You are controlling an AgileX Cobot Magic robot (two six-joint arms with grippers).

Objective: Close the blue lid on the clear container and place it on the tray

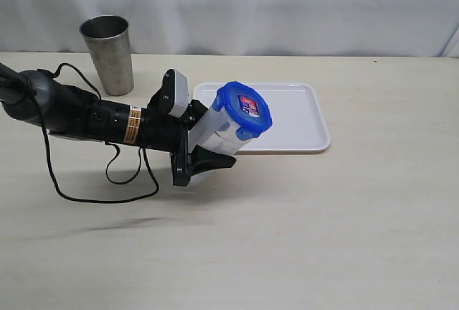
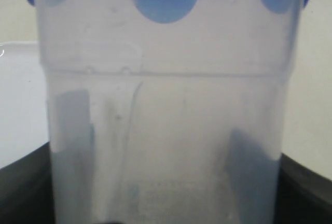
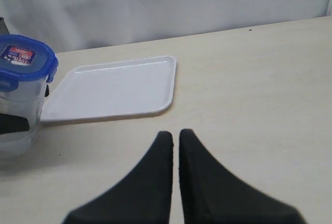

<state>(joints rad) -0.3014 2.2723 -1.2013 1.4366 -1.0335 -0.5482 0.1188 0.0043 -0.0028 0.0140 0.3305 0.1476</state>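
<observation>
Two grippers to log. Left gripper (image 1: 202, 138): jaws spread wide around the lower body of the clear container (image 1: 215, 129), one finger on each side. Through the wall in the left wrist view the fingers (image 2: 72, 125) show as dark shapes. Right gripper (image 3: 175, 146): tips pressed together, holding nothing, hanging over bare table (image 1: 323, 238).

Container position: held tilted, with the base towards the left arm. The blue lid (image 1: 246, 107) leans out over the left part of the tray (image 1: 301, 120). It looks lifted clear, though I cannot tell for sure. The lid is seated and the visible flaps are folded down. A steel cup (image 1: 109, 53) stands well apart at the back.

Handling, as a judgement:
- Empty, so probably light.
- The thin smooth plastic will likely flex under a hard squeeze and could slide in the pads.
- A low, wide grip on the body suits it.
- Keep off the lid flaps, which could pop open.
- It needs righting before it is set down, since a tall narrow base may tip.
</observation>
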